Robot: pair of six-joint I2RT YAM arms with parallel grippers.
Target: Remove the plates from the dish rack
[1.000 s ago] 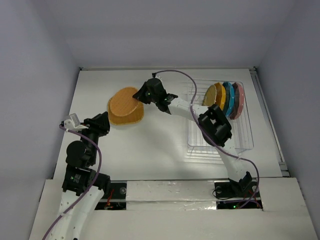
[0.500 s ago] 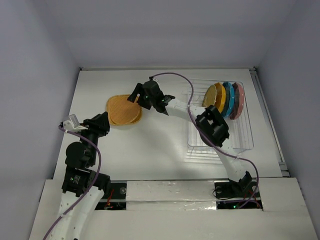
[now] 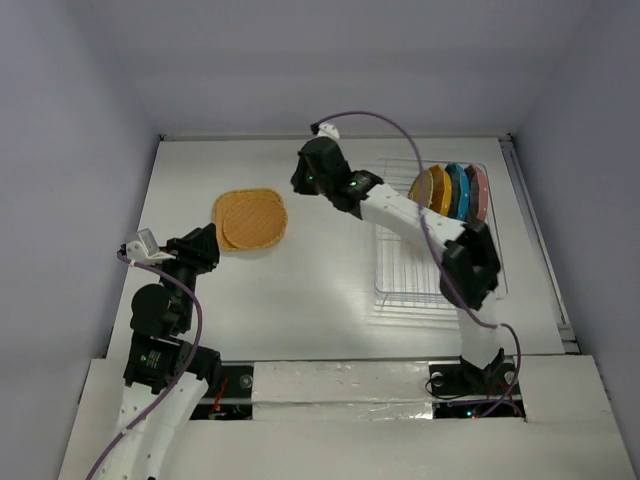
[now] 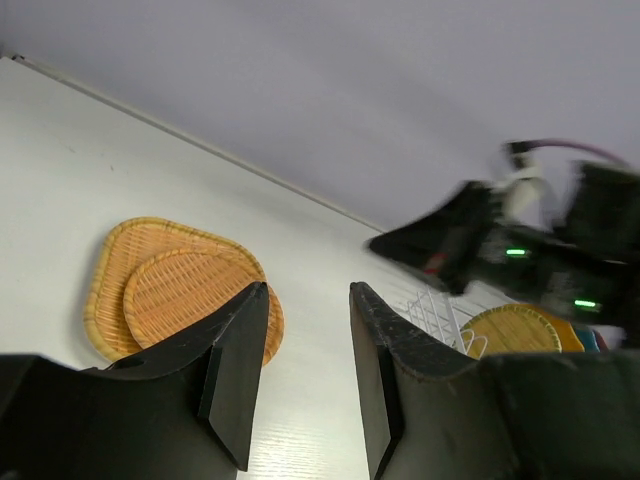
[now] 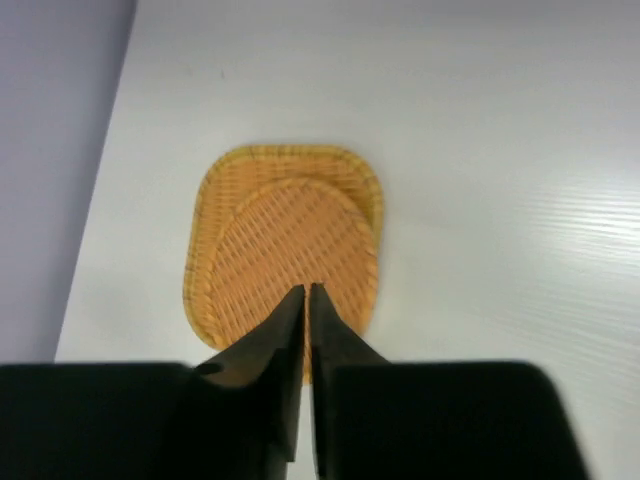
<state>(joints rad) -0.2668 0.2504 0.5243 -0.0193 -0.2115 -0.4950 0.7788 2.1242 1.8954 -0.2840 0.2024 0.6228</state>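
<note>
Now two woven plates lie flat on the table (image 3: 330, 270), left of the dish rack (image 3: 400, 272). Four plates (image 3: 452, 195) stand edgewise at the rack's far end, nearest the right gripper (image 5: 306, 292), its jaws pressed together and empty; the left gripper (image 4: 307, 290) has jaws spread, empty.

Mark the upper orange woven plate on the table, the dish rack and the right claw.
upper orange woven plate (image 3: 250, 220): top external view, centre of its weave.
dish rack (image 3: 412, 275): top external view, bare ribs in its near half.
right claw (image 5: 306, 290): right wrist view, midway between its closed fingertips.
</note>
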